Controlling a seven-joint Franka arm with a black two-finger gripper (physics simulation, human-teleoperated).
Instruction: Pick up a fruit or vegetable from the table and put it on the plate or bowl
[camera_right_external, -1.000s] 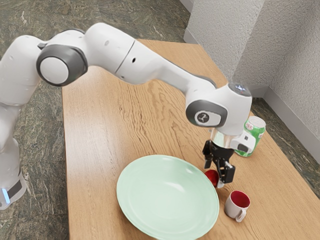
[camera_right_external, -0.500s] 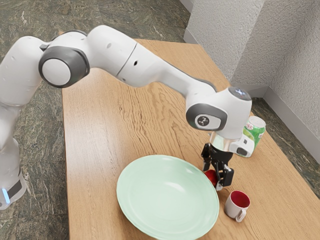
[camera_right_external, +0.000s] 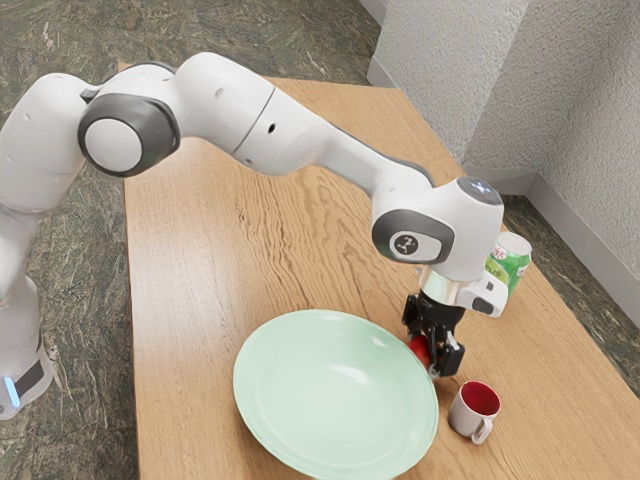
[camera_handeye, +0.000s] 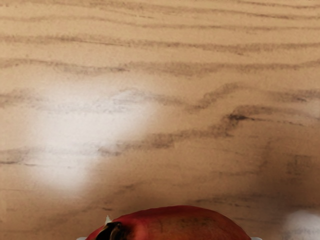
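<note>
1. The fruit (camera_handeye: 167, 224) is red and smooth, with a dark stem pit. It sits on the table (camera_right_external: 250, 250), just beside the plate (camera_right_external: 330, 395), at its rim on the exterior view's right.
2. The gripper (camera_right_external: 433, 350) hides most of it.
3. The gripper is lowered around the fruit; I cannot tell whether it clamps it.

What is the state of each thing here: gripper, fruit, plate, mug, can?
plate: flat on the table, nothing on it.
red fruit: beside the plate, not on it.
gripper: low at the red fruit; open or shut unclear.
mug: upright on the table.
can: upright, partly behind the arm.
</note>
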